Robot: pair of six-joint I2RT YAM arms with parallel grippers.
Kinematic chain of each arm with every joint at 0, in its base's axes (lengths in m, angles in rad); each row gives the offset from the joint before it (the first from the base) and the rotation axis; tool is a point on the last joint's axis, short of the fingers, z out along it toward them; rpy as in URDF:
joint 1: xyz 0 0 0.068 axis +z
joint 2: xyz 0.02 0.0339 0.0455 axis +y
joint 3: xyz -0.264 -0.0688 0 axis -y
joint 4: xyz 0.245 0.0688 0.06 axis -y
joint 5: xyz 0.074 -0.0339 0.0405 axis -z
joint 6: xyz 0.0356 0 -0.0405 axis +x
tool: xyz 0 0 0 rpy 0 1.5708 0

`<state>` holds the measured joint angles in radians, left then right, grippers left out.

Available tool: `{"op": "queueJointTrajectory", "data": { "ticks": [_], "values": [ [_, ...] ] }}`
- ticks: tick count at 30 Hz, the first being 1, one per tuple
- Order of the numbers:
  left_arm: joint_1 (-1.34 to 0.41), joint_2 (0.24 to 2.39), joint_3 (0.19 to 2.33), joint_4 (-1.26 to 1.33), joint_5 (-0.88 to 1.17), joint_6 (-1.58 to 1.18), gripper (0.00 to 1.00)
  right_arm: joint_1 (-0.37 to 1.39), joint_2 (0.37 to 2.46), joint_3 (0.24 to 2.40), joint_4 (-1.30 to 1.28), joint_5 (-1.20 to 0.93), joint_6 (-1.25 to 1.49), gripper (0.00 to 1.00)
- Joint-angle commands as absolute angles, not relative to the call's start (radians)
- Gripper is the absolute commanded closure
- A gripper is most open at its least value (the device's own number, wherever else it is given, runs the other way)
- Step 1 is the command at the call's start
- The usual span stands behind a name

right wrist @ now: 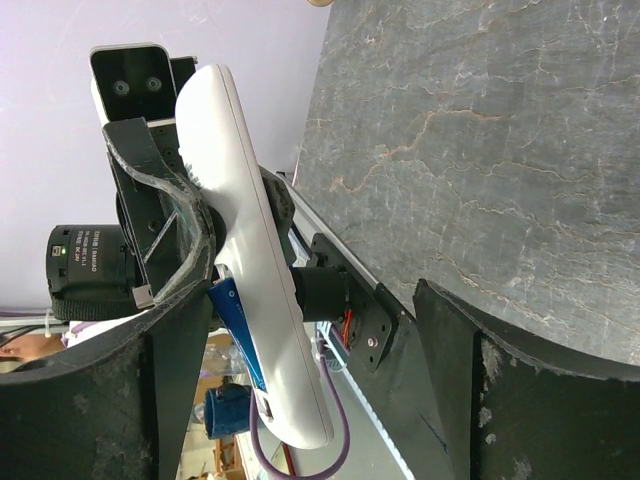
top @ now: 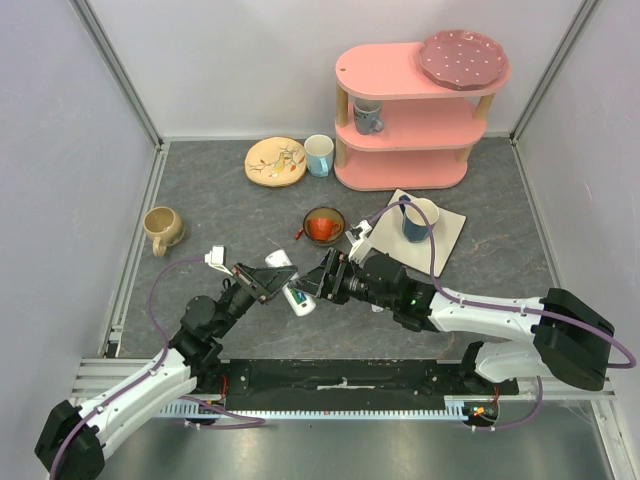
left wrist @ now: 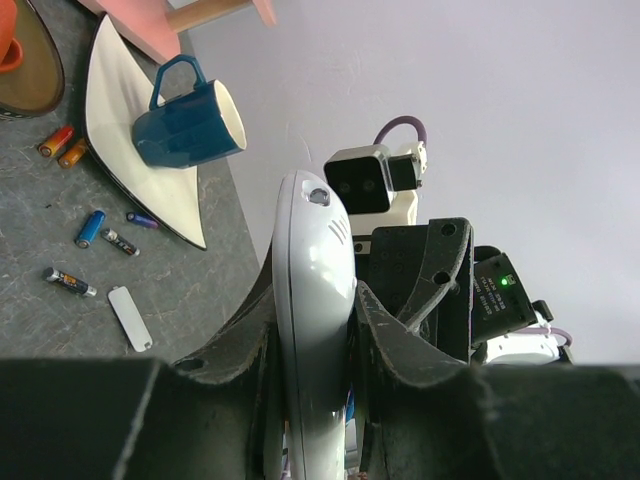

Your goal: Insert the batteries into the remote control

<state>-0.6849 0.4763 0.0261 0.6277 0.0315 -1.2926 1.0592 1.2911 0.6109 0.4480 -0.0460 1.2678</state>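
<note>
1. Tan mug [top: 162, 228]: upright on the grey table [top: 480, 200], well to the left of the brown bowl [top: 336, 213].
2. Yellow patterned plate [top: 275, 160]: behind the bowl and to its left. A white cup [top: 319, 155] stands just beside the plate, straight behind the bowl.
3. Left gripper [top: 265, 284]: on the near side of the bowl, to its left. Its fingers are clamped on the remote control [right wrist: 245, 230], one on each long side.
4. Remote control: held tilted in the air on the near side of the bowl, slightly to its left. A blue battery [right wrist: 232, 320] shows along its upper side. Whether it sits fully in the slot cannot be told.
5. Right gripper [top: 318, 283]: on the near side of the bowl. Its jaws stand wide apart with one end of the remote control between them. Contact cannot be told.
6. Orange cup [top: 321, 230]: inside the bowl.
7. Loose batteries [left wrist: 90, 227]: six lie flat on the table near the bowl, the two orange ones closest to it. A small white cover plate [left wrist: 130, 318] lies beside them.
8. White square napkin [top: 450, 232]: to the right of the bowl. A dark blue mug [top: 420, 220] stands on it.
9. Pink shelf [top: 405, 175]: behind the bowl and to its right. A blue patterned mug [top: 367, 117] sits on the middle tier, and a pink dotted plate [top: 463, 58] on the top tier.
</note>
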Motion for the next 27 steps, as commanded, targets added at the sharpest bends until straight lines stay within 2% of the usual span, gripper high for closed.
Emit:
{"op": "queueJointTrajectory", "data": {
  "ticks": [1, 27],
  "values": [
    [-0.684, 0.479, -0.003, 0.739, 0.003, -1.267, 0.98, 1.057, 1.299, 0.588, 0.454, -0.068, 1.272, 0.12],
    [-0.683, 0.489, 0.037, 0.758, 0.002, -1.256, 0.98, 1.058, 1.316, 0.551, 0.5, -0.086, 1.292, 0.14]
  ]
}}
